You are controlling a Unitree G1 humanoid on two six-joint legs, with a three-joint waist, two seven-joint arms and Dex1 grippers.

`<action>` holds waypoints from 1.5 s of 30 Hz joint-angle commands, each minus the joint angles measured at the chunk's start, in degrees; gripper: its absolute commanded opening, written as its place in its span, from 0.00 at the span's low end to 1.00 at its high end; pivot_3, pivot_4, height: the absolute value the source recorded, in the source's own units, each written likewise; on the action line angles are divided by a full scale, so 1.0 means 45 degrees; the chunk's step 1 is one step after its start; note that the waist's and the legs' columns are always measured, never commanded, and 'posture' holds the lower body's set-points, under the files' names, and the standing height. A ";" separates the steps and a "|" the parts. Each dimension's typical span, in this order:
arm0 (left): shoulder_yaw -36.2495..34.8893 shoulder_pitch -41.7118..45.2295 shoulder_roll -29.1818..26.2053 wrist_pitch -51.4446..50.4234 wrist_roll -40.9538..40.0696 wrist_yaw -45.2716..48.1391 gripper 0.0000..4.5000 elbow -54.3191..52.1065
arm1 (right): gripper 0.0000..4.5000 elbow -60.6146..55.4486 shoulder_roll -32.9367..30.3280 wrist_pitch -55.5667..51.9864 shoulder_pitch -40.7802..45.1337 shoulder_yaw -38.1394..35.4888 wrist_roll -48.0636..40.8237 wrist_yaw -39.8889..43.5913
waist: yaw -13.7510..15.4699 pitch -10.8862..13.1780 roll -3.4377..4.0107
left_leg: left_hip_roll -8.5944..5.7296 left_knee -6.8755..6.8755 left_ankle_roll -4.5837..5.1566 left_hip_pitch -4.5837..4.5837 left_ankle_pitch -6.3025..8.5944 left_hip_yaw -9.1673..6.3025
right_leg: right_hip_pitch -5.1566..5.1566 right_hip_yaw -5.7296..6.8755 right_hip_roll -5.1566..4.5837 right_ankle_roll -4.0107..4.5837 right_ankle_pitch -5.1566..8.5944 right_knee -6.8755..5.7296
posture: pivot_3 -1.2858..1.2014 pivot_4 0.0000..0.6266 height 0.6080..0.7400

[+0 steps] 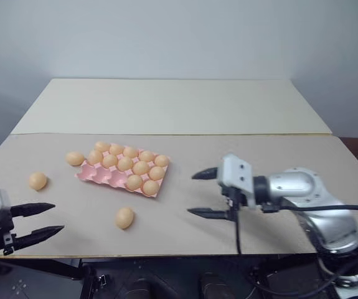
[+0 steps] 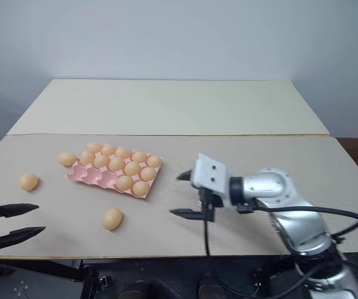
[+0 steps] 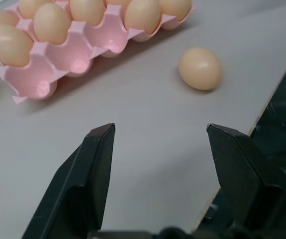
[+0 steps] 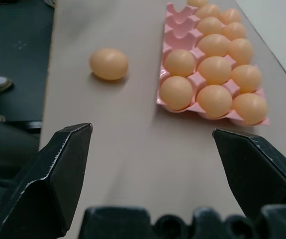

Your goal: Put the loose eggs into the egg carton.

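Lying loose on the tan bench point(image 1: 241, 149): three pale orange eggs outside the pink egg carton point(image 1: 90, 174). Nearest the front edge, the front egg point(image 1: 124, 217), between the two arms, just off the carton's near row of empty cups. Tilted a little, long axis running roughly from the front edge toward the carton, blunt end nearer the edge as far as can be told. Out to the left, the left egg point(image 1: 37, 180), well apart from the carton. Touching or just beside the carton's far left corner, the corner egg point(image 1: 75, 158). Sitting in the carton, twelve eggs, the near row toward the left corner still bare.

Hovering at the front left corner of the bench, the left claw point(image 1: 42, 219), fingers apart, nothing between them, pointing right toward the front egg. Hanging right of the carton, the right claw point(image 1: 203, 193), spread wide and empty, pointing left, the front egg to its left and nearer the front edge.

Judging by the layout: front egg about midway, perhaps slightly nearer the right claw; left egg plainly the left claw's. Approaching across the short axis likely safest, given a smooth egg's readiness to roll off the edge.
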State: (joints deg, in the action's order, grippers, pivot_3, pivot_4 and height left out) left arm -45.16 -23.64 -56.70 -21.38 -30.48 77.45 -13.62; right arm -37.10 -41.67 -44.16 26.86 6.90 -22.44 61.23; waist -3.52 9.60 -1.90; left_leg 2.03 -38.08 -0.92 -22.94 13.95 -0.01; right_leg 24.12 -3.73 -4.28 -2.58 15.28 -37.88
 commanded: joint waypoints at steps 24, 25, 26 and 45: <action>0.0489 0.0651 0.0245 -0.0264 -0.0103 -0.0943 0.72 -0.0203 | 1.00 0.3160 0.4626 0.1161 0.2891 0.5516 0.2035 -0.3332 | -0.0067 -0.0001 -0.0012 | 0.0004 0.0000 -0.0001 0.0001 -0.0001 0.0000 | 0.0017 -0.0008 0.0005 0.0006 -0.0003 -0.0024 | 0.52 0.24 1.00; 0.0481 0.0679 0.0206 -0.0267 -0.0093 -0.0915 0.72 -0.0158 | 1.00 0.3431 0.4927 0.1311 0.2994 0.5768 0.2192 -0.3323 | -0.0071 -0.0002 -0.0013 | 0.0003 0.0000 -0.0001 -0.0001 -0.0001 0.0000 | 0.0017 -0.0008 0.0005 0.0006 -0.0004 -0.0024 | 0.52 0.24 1.00; 0.0464 0.0691 0.0173 -0.0267 -0.0095 -0.0889 0.72 -0.0134 | 1.00 0.3696 0.5204 0.1433 0.3104 0.5993 0.2379 -0.3357 | -0.0073 -0.0002 -0.0013 | 0.0004 0.0000 -0.0001 0.0001 -0.0001 0.0000 | 0.0016 -0.0008 0.0004 0.0006 -0.0004 -0.0025 | 0.52 0.24 1.00; 0.0154 0.0183 0.0430 -0.0235 -0.0146 -0.1135 0.72 -0.0615 | 1.00 0.7514 0.8390 0.3568 0.3511 0.8186 0.5415 -0.4097 | -0.0100 -0.0012 -0.0029 | 0.0006 0.0000 -0.0003 0.0004 -0.0001 -0.0004 | 0.0020 -0.0002 0.0005 0.0008 -0.0005 -0.0032 | 0.52 0.24 1.00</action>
State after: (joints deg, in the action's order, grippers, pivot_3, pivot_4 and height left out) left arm -42.57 -22.56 -54.78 -22.64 -30.74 72.59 -15.10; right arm -2.88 -4.81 -30.13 42.19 44.15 1.01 43.41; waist -3.97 9.55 -2.03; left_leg 2.05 -38.08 -0.93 -22.92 13.95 -0.03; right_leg 24.21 -3.74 -4.26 -2.54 15.26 -38.03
